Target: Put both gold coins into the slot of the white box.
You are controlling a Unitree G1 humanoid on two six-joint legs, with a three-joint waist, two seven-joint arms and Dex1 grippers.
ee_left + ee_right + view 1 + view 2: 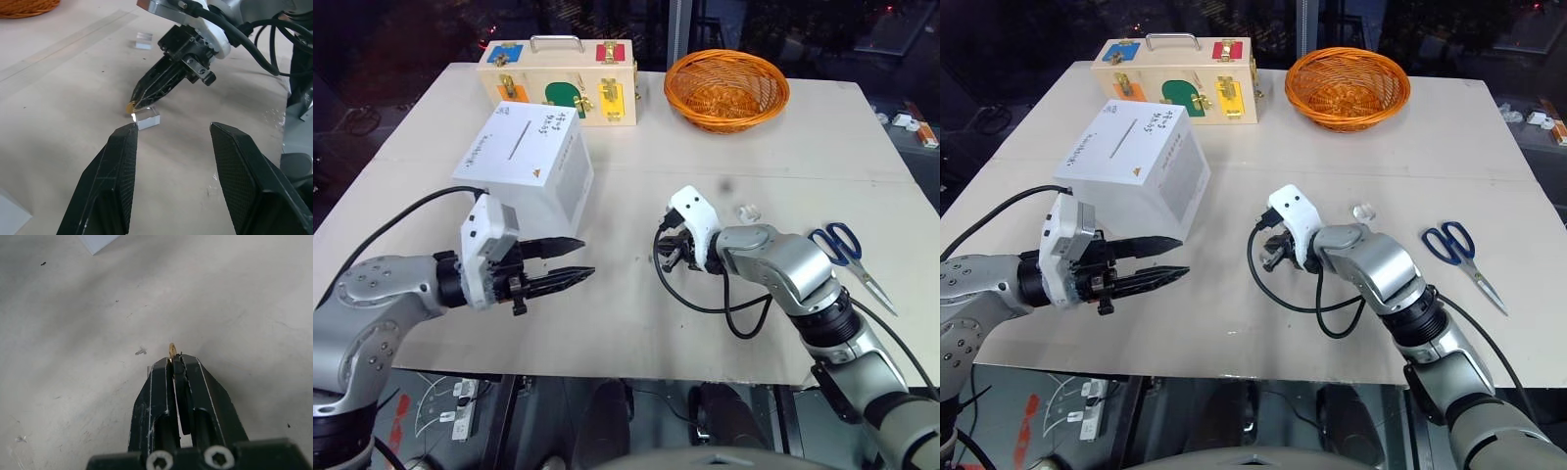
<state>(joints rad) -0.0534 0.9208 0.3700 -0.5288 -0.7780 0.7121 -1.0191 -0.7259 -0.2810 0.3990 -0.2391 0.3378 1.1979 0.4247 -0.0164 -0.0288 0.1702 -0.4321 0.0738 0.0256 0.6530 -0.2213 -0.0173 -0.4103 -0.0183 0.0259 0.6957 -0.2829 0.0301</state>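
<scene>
The white box point(529, 162) stands tilted on the table's left half, its lettered face and dark slot point(521, 140) turned upward. My right gripper point(173, 363) is shut on a gold coin point(171, 350), which pokes edge-on from the fingertips. It holds the coin point(130, 104) low over the table's middle, right of the box and just above a small clear plastic piece point(146, 118). My left gripper point(585, 257) is open and holds nothing. It hovers in front of the box's near corner and points toward the right gripper point(134, 104).
A wooden case point(558, 83) with coloured latches stands at the back behind the box, and an orange wicker basket point(725, 88) sits to its right. Another clear piece point(748, 211) lies right of my right wrist. Blue-handled scissors point(847, 250) lie near the right edge.
</scene>
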